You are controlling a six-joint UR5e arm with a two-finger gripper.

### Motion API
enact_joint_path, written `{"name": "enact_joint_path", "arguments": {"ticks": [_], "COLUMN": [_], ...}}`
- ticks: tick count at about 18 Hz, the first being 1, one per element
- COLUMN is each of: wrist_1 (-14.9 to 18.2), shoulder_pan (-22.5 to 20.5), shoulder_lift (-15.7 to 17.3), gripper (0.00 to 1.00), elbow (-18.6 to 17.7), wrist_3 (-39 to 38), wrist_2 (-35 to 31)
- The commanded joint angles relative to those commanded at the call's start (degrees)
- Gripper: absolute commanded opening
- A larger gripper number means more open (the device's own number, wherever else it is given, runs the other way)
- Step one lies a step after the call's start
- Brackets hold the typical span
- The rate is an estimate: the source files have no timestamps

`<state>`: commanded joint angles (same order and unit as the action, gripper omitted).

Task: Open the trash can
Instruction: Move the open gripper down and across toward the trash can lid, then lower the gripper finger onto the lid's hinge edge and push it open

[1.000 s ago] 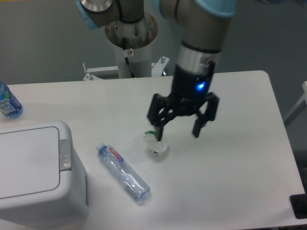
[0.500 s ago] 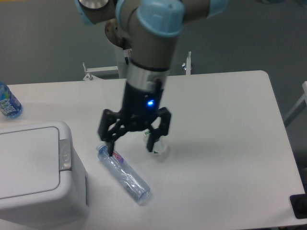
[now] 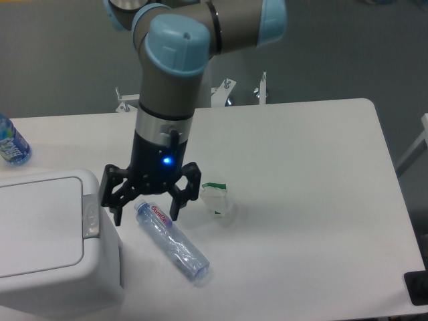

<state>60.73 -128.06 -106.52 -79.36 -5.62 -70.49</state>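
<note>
You have a white table [image 3: 321, 174] carrying a white trash can [image 3: 47, 234] at its near left, a clear bottle [image 3: 172, 242] lying beside it, a crumpled wrapper [image 3: 218, 198] mid-table, and a blue bottle [image 3: 11, 143] far left
</note>
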Motion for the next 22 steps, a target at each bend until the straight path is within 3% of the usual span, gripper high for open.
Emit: {"name": "enact_joint_path", "arguments": {"ticks": [22], "wrist_1": [0.0], "shoulder_pan": [1.5], "shoulder_lift": [0.1], "gripper": [1.00], "elbow": [-1.2], "wrist_3": [0.1], "wrist_2": [-0.2]}}
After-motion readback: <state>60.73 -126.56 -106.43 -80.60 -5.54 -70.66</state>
